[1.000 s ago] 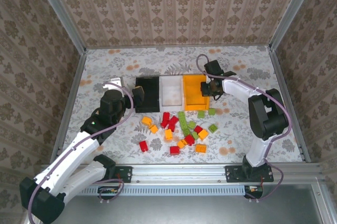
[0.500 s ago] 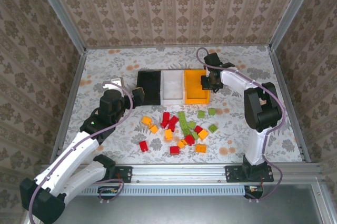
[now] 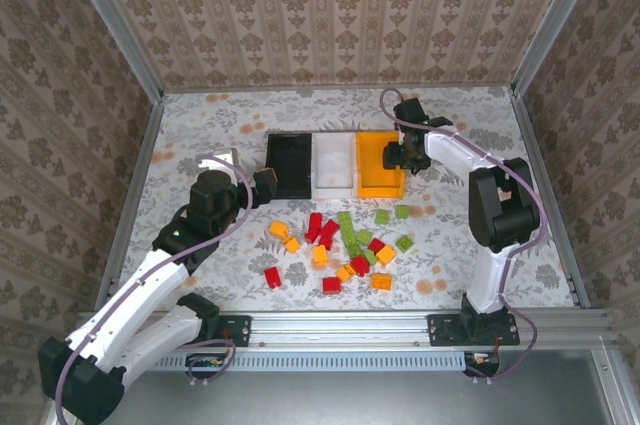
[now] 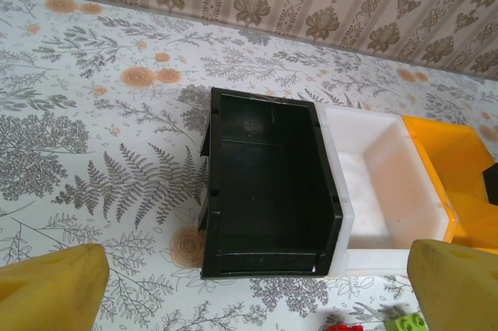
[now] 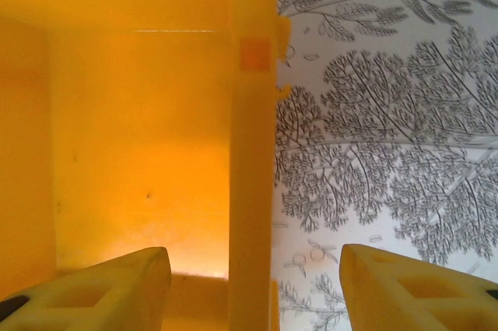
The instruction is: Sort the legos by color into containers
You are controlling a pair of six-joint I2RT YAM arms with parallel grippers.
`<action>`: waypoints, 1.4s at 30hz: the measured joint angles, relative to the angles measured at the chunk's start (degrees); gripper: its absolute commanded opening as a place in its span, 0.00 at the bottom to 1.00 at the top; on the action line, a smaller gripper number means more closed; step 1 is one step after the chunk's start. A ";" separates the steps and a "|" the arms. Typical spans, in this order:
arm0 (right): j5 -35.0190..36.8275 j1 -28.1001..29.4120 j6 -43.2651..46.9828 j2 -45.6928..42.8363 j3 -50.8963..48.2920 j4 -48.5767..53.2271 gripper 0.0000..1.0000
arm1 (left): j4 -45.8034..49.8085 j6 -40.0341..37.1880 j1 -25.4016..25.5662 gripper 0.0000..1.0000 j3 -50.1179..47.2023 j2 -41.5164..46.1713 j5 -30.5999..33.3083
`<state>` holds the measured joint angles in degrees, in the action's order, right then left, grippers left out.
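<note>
While right claw (image 5: 253, 272) straddles orange bin (image 5: 250, 152) wall (apart, gripping nothing) | left claw (image 4: 250, 280) wide apart, empty

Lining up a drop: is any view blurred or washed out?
Right wrist: orange bin glows pale inside near its floor, right pincer fingers soft. Left wrist: black bin sharp, left pincer fingers blurred. Top external: even light, legos small but distinct.
</note>
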<state>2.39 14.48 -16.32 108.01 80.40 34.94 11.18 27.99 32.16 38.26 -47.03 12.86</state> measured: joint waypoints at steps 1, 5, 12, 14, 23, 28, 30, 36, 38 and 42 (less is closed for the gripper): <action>0.11 0.09 -0.66 -1.90 -1.62 -0.66 0.66 | 0.02 0.15 0.00 1.00 -0.04 0.00 -0.24; 0.74 0.92 -5.90 -13.70 -11.17 -4.24 0.69 | 0.00 0.87 0.00 1.00 -0.28 0.15 -1.20; 1.90 2.71 -15.23 -25.83 -29.31 -10.03 0.70 | 0.17 3.37 0.09 1.00 -3.08 1.16 -3.15; 1.84 3.04 -16.35 -25.66 -32.65 -10.64 0.70 | 0.20 3.85 0.11 1.00 -3.87 1.70 -3.58; 1.70 4.17 -16.96 -21.66 -34.49 -15.96 0.69 | -0.02 5.09 0.42 1.00 -5.51 2.78 -4.15; 1.44 4.26 -16.94 -17.66 -34.51 -17.62 0.67 | 0.02 5.46 0.42 1.00 -5.92 2.75 -4.13; 1.42 4.48 -16.94 -17.27 -34.53 -18.12 0.65 | 0.00 5.49 0.42 1.00 -5.97 2.75 -4.11; 0.92 4.55 -17.00 -17.31 -34.91 -19.17 0.37 | -0.13 5.51 0.42 1.00 -6.01 2.19 -4.11; 0.57 4.55 -16.87 -17.75 -35.06 -19.15 0.30 | -0.09 5.51 0.42 1.00 -6.01 1.64 -4.11; 0.17 4.76 -16.65 -21.11 -35.04 -18.49 0.25 | 0.00 5.66 0.42 1.00 -6.01 1.27 -3.96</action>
<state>2.57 19.25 -32.97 86.89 45.36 16.45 11.18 33.65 32.58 32.25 -45.76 8.91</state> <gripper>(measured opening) 0.311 0.997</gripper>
